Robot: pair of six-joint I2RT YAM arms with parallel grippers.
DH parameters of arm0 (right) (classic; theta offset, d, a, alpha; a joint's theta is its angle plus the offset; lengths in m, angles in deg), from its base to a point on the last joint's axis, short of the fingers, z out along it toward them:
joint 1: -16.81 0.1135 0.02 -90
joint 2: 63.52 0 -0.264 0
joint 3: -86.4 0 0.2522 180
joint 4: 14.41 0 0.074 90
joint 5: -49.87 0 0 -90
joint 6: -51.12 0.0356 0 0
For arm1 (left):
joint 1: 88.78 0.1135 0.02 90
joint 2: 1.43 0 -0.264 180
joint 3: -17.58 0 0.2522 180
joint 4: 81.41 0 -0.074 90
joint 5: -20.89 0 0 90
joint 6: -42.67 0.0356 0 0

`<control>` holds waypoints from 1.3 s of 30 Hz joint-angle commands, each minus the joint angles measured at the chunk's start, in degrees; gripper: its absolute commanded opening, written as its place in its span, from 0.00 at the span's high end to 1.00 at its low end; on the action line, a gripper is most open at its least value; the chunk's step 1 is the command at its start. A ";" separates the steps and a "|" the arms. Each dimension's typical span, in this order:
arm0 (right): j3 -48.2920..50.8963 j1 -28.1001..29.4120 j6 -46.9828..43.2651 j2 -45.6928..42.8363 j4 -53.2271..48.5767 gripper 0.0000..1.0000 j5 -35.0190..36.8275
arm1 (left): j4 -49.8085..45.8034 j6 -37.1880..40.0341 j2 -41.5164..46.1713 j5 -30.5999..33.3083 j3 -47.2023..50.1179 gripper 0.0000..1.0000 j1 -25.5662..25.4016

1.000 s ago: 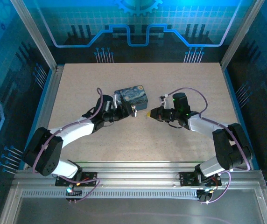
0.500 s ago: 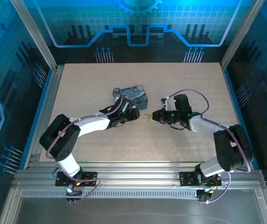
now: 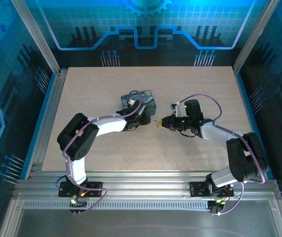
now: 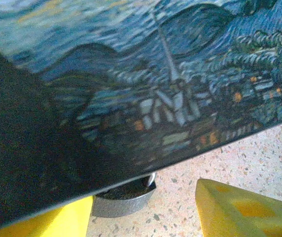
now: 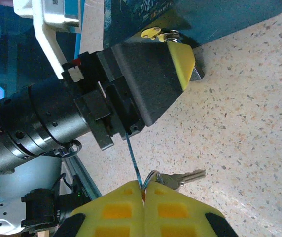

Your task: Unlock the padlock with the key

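The right gripper is fully closed and pinches the ring of the small silvery metal key, above the speckled beige worktop. The left gripper is about half open. Between its yellow fingers is the small grey metal padlock, under the edge of the blue painted rectangular box.

Box blue with yellow swirl painting; table speckled beige. Right gripper yellow-fingered; key silvery.
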 commanded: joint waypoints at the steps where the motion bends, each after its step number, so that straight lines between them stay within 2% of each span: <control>1: 0.21 -1.17 -1.39 -2.11 -1.16 1.00 -0.35 | -5.07 1.05 -2.10 5.02 -3.31 0.44 -0.91; 7: 0.76 -2.02 -2.10 -3.54 -1.83 1.00 -0.45 | -7.47 1.61 -4.03 7.95 -5.00 0.45 -2.03; 15: 1.27 -2.05 -1.66 -3.29 -0.99 1.00 -0.83 | -9.11 0.81 -6.19 10.69 -6.87 0.53 -2.56; 23: 2.01 -2.06 -1.15 -3.31 -0.07 1.00 -0.92 | -9.30 0.21 -7.23 11.96 -7.36 0.48 -2.96; 29: 2.20 -1.96 -0.97 -3.06 0.48 1.00 -1.13 | -10.63 -0.27 -8.40 12.85 -9.41 0.49 -3.43; 33: 1.97 -1.82 -0.82 -2.51 0.72 1.00 -1.11 | -13.45 -1.79 -9.22 14.85 -11.69 0.46 -4.01; 39: 1.75 -1.76 -0.55 -2.05 1.27 1.00 -1.36 | -19.21 -4.69 -10.67 17.70 -15.26 0.48 -4.61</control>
